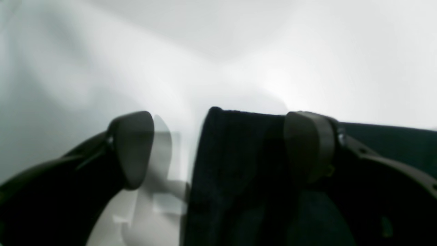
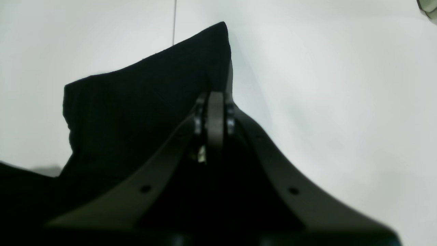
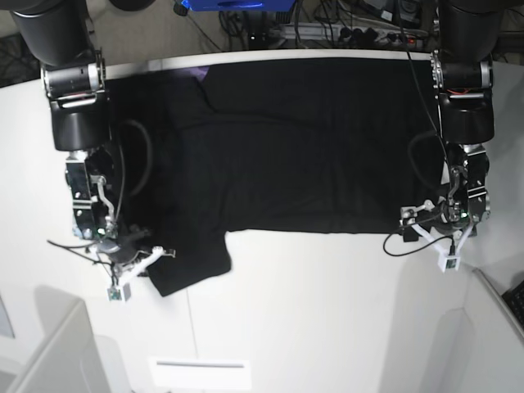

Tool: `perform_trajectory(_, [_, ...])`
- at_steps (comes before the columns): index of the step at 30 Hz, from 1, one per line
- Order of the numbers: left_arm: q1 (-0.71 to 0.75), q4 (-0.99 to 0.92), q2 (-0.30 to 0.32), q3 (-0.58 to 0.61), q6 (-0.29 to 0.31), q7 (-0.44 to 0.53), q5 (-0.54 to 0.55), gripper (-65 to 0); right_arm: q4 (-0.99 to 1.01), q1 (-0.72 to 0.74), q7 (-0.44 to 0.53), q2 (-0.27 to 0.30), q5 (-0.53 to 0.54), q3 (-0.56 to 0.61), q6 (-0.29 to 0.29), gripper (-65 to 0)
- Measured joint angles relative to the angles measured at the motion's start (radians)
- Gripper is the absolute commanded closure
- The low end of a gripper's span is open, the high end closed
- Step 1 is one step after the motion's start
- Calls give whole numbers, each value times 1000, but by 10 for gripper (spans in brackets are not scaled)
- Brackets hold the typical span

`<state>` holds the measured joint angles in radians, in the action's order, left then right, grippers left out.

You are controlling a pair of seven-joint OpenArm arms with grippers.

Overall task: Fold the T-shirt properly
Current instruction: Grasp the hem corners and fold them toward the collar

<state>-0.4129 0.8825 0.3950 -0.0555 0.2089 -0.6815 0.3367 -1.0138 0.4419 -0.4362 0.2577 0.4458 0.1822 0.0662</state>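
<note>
The black T-shirt (image 3: 295, 147) lies spread on the white table (image 3: 327, 311), plain side up, with one sleeve (image 3: 192, 266) sticking out at the front left. My right gripper (image 3: 155, 255) is shut on that sleeve's edge. In the right wrist view the closed fingers (image 2: 215, 116) pinch the black cloth (image 2: 136, 112). My left gripper (image 3: 407, 219) is open at the shirt's front right corner. In the left wrist view (image 1: 218, 147) the cloth (image 1: 239, 171) lies between the spread fingers, against the right one (image 1: 307, 143).
Cables and a power strip (image 3: 344, 33) lie beyond the table's back edge. A white panel (image 3: 49, 352) stands at the front left and a box edge (image 3: 495, 303) at the front right. A small purple patch (image 3: 199, 74) shows near the shirt's back left.
</note>
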Motion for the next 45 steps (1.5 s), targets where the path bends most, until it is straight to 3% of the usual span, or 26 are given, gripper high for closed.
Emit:
perform_trajectory(4, [0, 1, -1, 9, -2, 4, 1, -538, 0, 0, 0, 5, 0, 0, 0, 0])
perform_trajectory(8, [0, 5, -3, 8, -2, 5, 0, -295, 0, -3, 0, 5, 0, 0, 0, 0])
perform_trajectory(11, [1, 6, -2, 3, -1, 4, 3, -16, 0, -10, 2, 5, 0, 0, 0, 0])
perform_trajectory(12, [2, 6, -2, 3, 2, 1, 7, 0, 0, -13, 1, 5, 0, 0, 0, 0])
perform_trajectory(16, [29, 72, -1, 3, 0, -22, 0, 0, 0, -19, 1, 5, -1, 0, 0, 0])
perform_trajectory(20, [118, 285, 4, -9, -2, -35, -2, 0, 1, -19, 2, 8, -3, 1, -2, 0])
perform_trajectory(26, [263, 566, 0, -176, 1, -29, 0, 0, 0, -22, 5, 47, -2, -3, -7, 0])
perform_trajectory(30, [348, 660, 3, -195, 1, -41, 0, 0, 0, -50, -2, 20, 9, -86, 4, 0])
perform_trajectory(33, [394, 726, 3, -195, 2, -37, 6, 0, -17, -77, -3, 35, -4, -148, -4, 0])
perform_trajectory(41, [490, 855, -4, -195, 2, -42, 4, 0, -156, -178, -29, 25, 3, -151, -3, 0])
perform_trajectory(45, [507, 890, -11, -213, 28, -147, 63, 0, -196, -213, -29, 40, -1, -157, -6, 0])
